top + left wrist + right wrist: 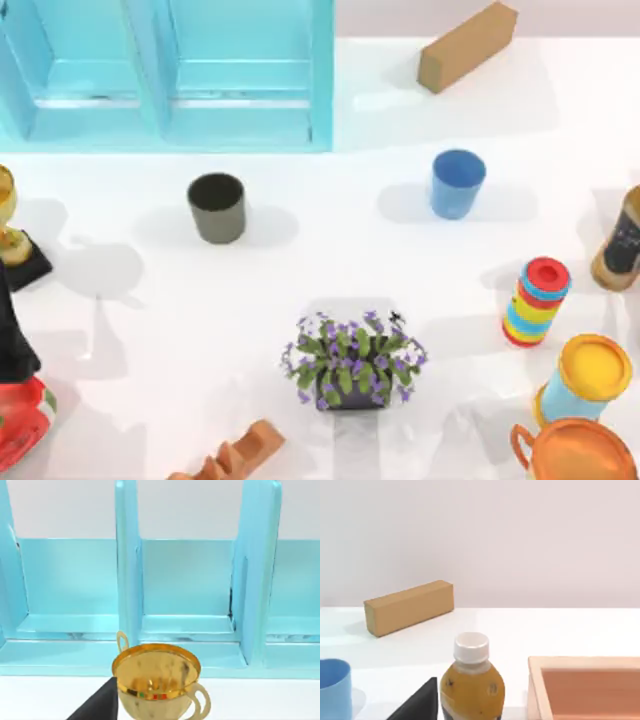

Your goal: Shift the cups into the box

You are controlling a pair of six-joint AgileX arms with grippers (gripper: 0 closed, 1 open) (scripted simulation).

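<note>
The dark grey-olive cup (216,207) with a black inside stands upright left of the table's middle, in front of the box. Right of middle, the bright blue cup (457,183) stands upright; its rim (332,687) also shows in the right wrist view. The large cyan box (320,70) with tall walls and dividers (129,565) fills the back left. A dark part of my left gripper (97,706) points at the box from behind a gold trophy. A dark part of my right gripper (417,704) sits low at the table's right, near a bottle. Neither touches a cup.
Around the cups stand a gold trophy (8,225), a brown block (466,45), an amber bottle (620,240), a striped ring stack (536,301), a yellow-lidded canister (583,381), a potted plant (353,362) and an orange tray (585,661).
</note>
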